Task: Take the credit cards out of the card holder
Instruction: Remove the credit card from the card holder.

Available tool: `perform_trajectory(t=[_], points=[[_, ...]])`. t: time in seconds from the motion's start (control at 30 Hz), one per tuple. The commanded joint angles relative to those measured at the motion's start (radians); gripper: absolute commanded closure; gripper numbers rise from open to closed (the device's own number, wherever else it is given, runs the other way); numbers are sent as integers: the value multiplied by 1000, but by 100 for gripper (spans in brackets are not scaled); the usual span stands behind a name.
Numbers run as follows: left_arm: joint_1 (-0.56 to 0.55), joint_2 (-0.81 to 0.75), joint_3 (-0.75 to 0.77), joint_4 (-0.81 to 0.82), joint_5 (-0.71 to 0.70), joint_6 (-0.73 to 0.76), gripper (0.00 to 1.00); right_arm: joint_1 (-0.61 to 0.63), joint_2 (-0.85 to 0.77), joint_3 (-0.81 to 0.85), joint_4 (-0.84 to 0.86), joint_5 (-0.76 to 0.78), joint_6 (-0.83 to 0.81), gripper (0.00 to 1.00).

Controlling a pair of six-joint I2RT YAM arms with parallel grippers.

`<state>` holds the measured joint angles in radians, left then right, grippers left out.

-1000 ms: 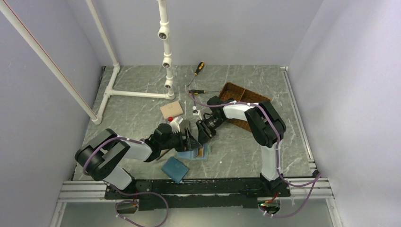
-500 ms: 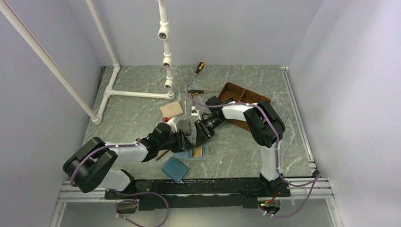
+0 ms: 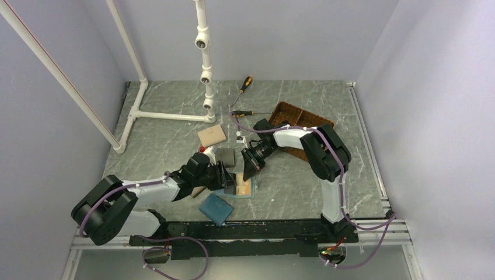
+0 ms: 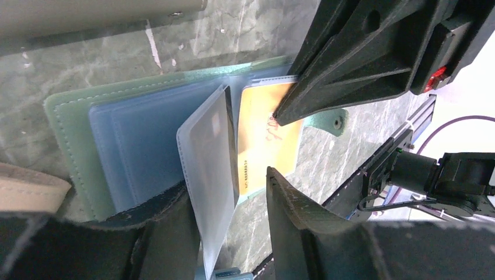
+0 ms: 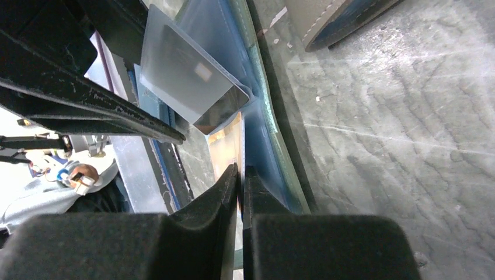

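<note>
The sage-green card holder (image 3: 232, 192) (image 4: 64, 134) (image 5: 262, 99) lies open on the table, blue pockets up. A pale, see-through sleeve with a dark card (image 4: 210, 163) (image 5: 187, 76) stands up from its middle. My left gripper (image 3: 229, 178) (image 4: 227, 181) is open around it: the sleeve leans on one finger, with a gap to the other. An orange card (image 3: 247, 188) (image 4: 262, 146) (image 5: 225, 146) lies in the right half. My right gripper (image 3: 248, 172) (image 4: 280, 116) (image 5: 240, 169) is shut on its edge.
A dark blue wallet (image 3: 215, 209) lies just in front of the holder. A grey-brown wallet (image 3: 226, 156) and a tan one (image 3: 211, 135) lie behind it. A woven basket (image 3: 303, 122), two screwdrivers (image 3: 246, 84) and a white pipe frame (image 3: 169, 115) stand farther back.
My right gripper has closed on the orange card's edge. My left gripper has narrowed and its arm has drawn back to the left, with the sleeve raised between its fingers.
</note>
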<state>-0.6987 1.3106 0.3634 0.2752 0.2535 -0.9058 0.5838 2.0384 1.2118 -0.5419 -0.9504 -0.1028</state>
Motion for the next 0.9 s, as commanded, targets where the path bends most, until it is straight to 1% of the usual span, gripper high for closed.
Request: perform_trajectory(t=[0.0, 0.07, 0.2, 0.27, 0.33, 0.37, 0.43, 0.5, 0.6, 0.67, 0.73, 0.8, 0.87], points=[[25, -40, -37, 3, -10, 3, 53, -15, -2, 37, -19, 75, -41, 97], [45, -46, -60, 43, 10, -11, 55, -25, -5, 38, -27, 84, -52, 100], [70, -30, -86, 110, 43, -23, 66, -33, -16, 41, -41, 99, -74, 100], [76, 0, -89, 147, 63, -22, 80, -33, -14, 43, -51, 98, -83, 100], [79, 31, -94, 199, 86, -25, 98, -34, -10, 52, -69, 105, -102, 99], [80, 45, -98, 227, 97, -24, 100, -35, -10, 57, -77, 112, -109, 95], [83, 70, -104, 276, 123, -20, 100, -41, -22, 68, -97, 132, -131, 83], [84, 79, -114, 321, 141, -14, 100, -56, -55, 79, -114, 169, -154, 74], [85, 76, -122, 377, 166, 6, 100, -83, -150, 61, -107, 242, -185, 64], [85, 75, -119, 402, 182, 24, 100, -93, -218, 36, -94, 252, -207, 57], [85, 81, -114, 437, 199, 38, 100, -100, -275, 20, -91, 213, -241, 55], [85, 94, -112, 484, 220, 43, 100, -101, -289, 11, -102, 113, -272, 55], [85, 110, -115, 544, 239, 42, 100, -101, -266, 16, -128, -8, -286, 55]])
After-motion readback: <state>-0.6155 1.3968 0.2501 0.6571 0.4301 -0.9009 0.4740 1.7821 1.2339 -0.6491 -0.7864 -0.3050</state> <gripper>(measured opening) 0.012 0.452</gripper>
